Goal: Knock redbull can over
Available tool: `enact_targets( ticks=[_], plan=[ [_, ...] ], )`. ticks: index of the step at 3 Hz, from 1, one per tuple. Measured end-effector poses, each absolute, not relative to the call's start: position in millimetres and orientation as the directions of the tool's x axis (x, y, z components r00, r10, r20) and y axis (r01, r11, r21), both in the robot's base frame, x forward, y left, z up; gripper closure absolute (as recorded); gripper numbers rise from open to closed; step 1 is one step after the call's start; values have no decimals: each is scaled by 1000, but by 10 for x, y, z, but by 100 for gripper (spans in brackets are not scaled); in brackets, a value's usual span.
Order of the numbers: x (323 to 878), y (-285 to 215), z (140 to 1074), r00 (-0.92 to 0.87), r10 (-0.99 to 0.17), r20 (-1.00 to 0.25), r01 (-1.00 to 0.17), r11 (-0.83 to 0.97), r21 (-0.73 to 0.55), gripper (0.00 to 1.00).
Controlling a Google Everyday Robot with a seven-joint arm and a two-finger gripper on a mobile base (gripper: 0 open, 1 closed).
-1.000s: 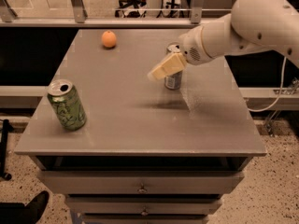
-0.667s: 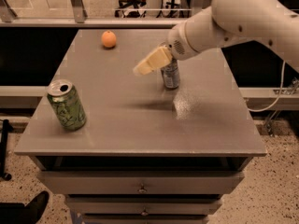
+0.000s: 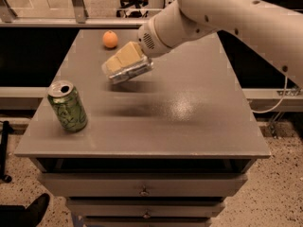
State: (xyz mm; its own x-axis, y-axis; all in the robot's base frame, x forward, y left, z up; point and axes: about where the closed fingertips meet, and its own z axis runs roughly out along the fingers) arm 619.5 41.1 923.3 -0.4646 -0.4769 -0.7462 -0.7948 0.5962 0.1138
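Observation:
The redbull can point(image 3: 136, 72), slim and silver, is tipped onto its side near the middle of the grey table point(image 3: 199, 126), a little left of centre. It sits right under and against my gripper point(image 3: 119, 61). My gripper, with its beige end, hangs low over the table at the end of the white arm point(image 3: 222, 18) that reaches in from the upper right. The can is partly covered by the gripper, so its blue patches do not show.
A wider green patterned can point(image 3: 68, 107) stands upright near the table's front left edge. An orange point(image 3: 110, 39) lies at the back left. Drawers point(image 3: 144, 190) sit below the front edge. A cable point(image 3: 277, 103) hangs at the right.
The arm has swept left across the table. The redbull can, upright at the back right before, now lies tipped and has moved left with the gripper.

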Motion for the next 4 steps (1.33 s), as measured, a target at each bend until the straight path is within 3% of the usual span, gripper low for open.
enact_targets(
  ticks=[2,4],
  plan=[
    [6121,307,9075,-461,-432,-775,-795,588,145,0],
    [6466,-805,9008,-301,-380,-875,-828,560,41,0]
  ],
)
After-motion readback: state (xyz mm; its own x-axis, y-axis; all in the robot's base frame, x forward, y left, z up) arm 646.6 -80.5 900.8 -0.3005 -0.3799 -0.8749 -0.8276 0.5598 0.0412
